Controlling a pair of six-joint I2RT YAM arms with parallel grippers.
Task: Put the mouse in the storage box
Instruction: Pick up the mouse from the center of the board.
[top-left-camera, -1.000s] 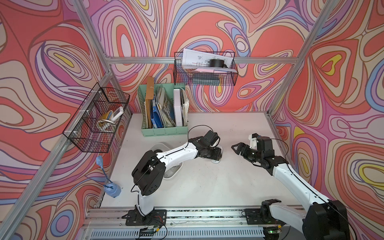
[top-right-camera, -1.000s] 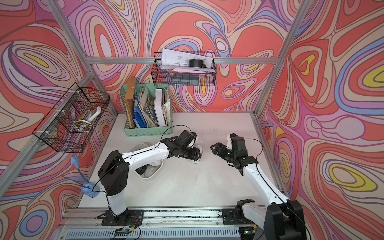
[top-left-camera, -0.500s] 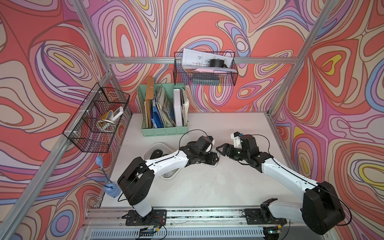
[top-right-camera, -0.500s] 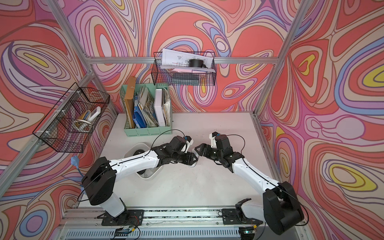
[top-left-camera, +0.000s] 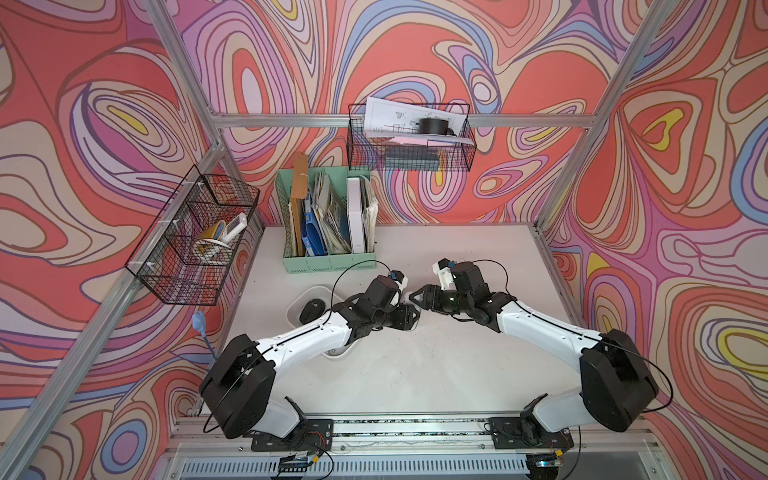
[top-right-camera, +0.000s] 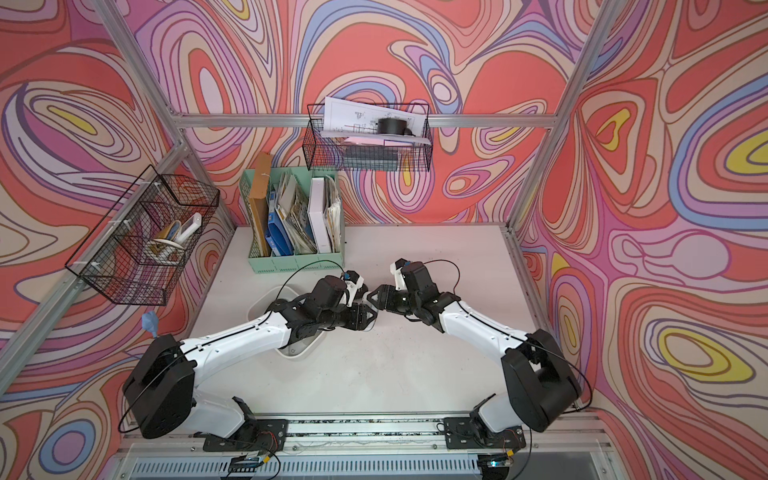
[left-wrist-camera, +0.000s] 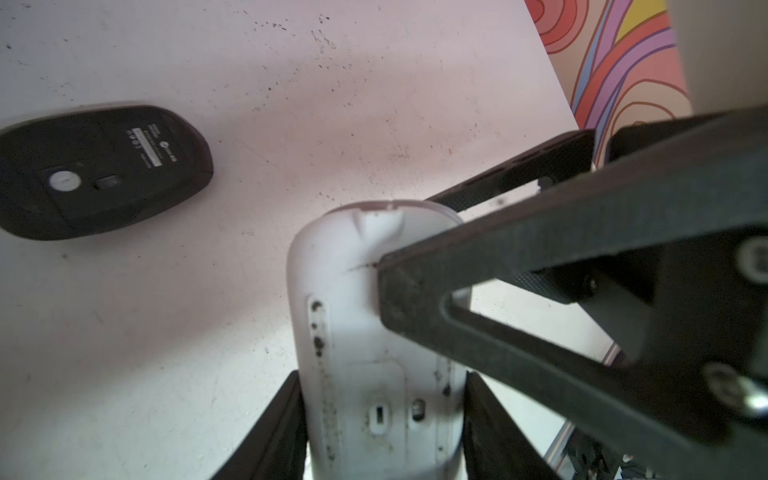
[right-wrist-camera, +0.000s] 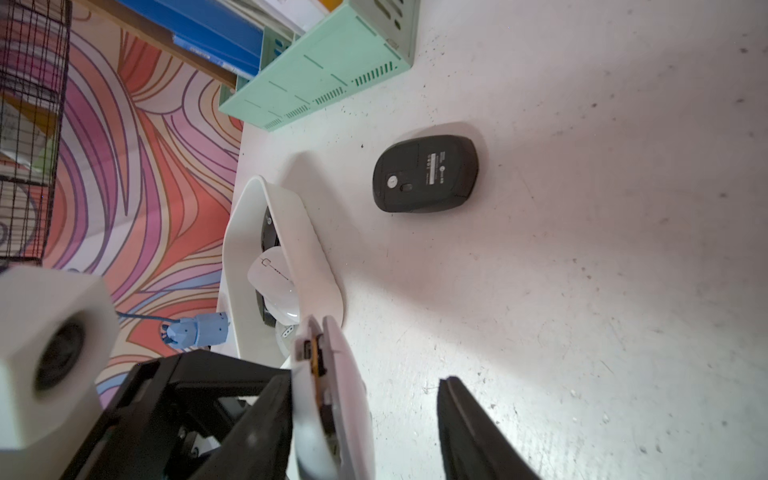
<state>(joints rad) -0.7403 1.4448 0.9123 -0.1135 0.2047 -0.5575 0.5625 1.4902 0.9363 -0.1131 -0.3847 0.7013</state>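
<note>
The 2 arms meet over the middle of the table (top-left-camera: 436, 365), a little to the right of the storage box (top-left-camera: 294, 309). The left gripper (top-left-camera: 409, 318) is clamped on the white mouse (left-wrist-camera: 365, 332). In the left wrist view its 2 fingers press on the 2 long sides of the mouse. The mouse is turned on its edge, and its underside with the small switches faces the left wrist camera. It is outside the box, just to the right of it, over the table.

The right gripper (right-wrist-camera: 365, 386) points in from the right and has its jaws around the free end of the same mouse. The jaws stand apart. In the right wrist view 1 finger lies against the mouse, and there is a clear gap between the mouse and the other finger.

The box is white with low walls and stands on the left part of the table, nearer than the green file organiser (top-left-camera: 328, 264) at the far left. The left arm passes over the box. Inside it lie a black mouse (top-left-camera: 312, 309) and a second white mouse (right-wrist-camera: 274, 286), close together.

The upside-down black mouse (right-wrist-camera: 426, 173) lies on the bare table with its label up. It is outside the box, between the organiser and the grippers.
</note>
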